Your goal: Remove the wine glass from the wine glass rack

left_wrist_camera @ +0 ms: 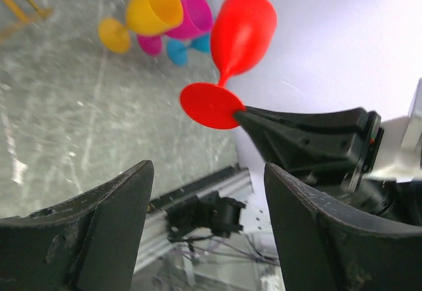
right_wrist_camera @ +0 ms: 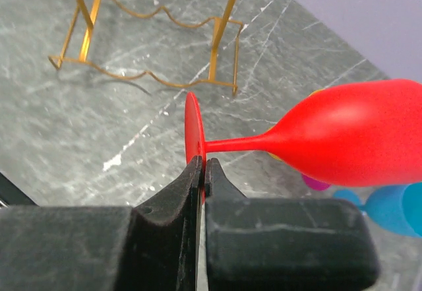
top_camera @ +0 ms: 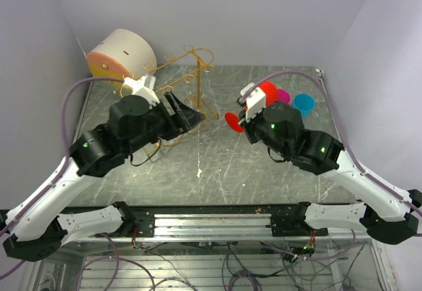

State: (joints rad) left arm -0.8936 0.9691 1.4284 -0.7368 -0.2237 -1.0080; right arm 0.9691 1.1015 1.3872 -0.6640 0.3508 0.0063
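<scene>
The right gripper is clamped tight on the rim of the red glass's round foot, fingers pressed on either face of the disc. The glass lies sideways in the air over the table, its stem level and its bowl pointing away from the rack. Its mouth faces away from all three cameras, so the inside of the bowl cannot be seen.

The left gripper has its jaws spread wide and grips nothing. In the top view it hangs just beside the rack's near end, aimed across the table at the red glass, which its wrist camera sees side-on.

Past the red glass, near the right wall, a yellow glass, a magenta glass and a blue glass sit bunched together on the table. Their mouths are turned towards the left wrist camera, and in the top view they are too small to tell what they hold.

The rack stands at the back left of the table, well apart from the red glass. A cream drum with an orange face sits just behind it in the corner.
</scene>
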